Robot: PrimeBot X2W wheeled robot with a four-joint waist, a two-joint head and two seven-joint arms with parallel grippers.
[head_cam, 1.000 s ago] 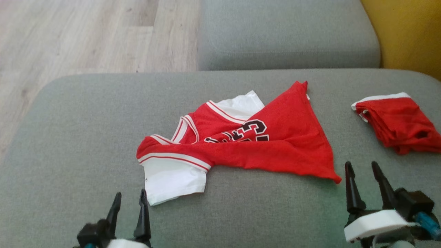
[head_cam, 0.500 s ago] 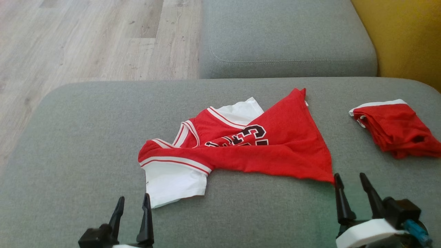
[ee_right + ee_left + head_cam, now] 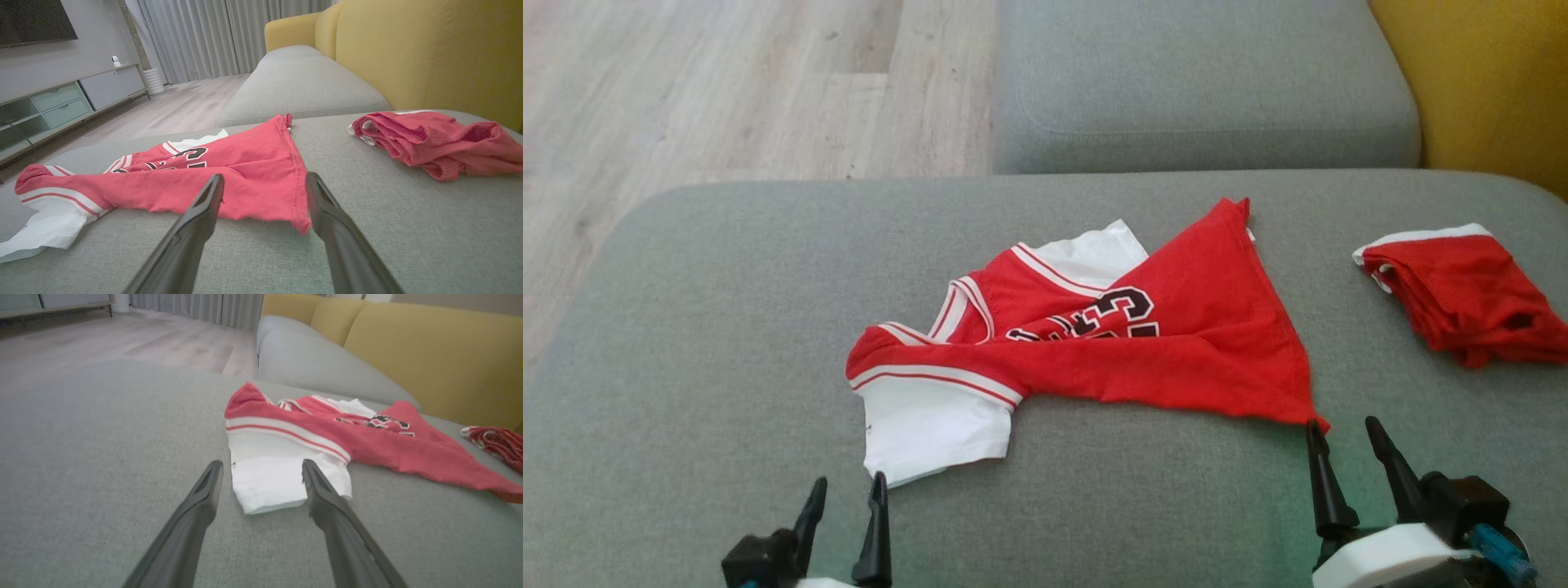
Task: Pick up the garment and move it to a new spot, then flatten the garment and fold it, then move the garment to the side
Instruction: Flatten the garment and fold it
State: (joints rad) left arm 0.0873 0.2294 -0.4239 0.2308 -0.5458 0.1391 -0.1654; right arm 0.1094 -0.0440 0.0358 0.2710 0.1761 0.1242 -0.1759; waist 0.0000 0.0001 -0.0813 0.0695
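The crumpled red-and-white garment (image 3: 1094, 343) lies in the middle of the grey cushion (image 3: 727, 327), with a folded red cloth (image 3: 1462, 294) at the cushion's right edge. Over the cushion's near edge the left pincer (image 3: 849, 479) and the right pincer (image 3: 1341, 423) both stand apart and empty.

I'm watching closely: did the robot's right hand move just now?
Yes. Against the red jersey, the right hand shifted left and down the view, toward its near corner.
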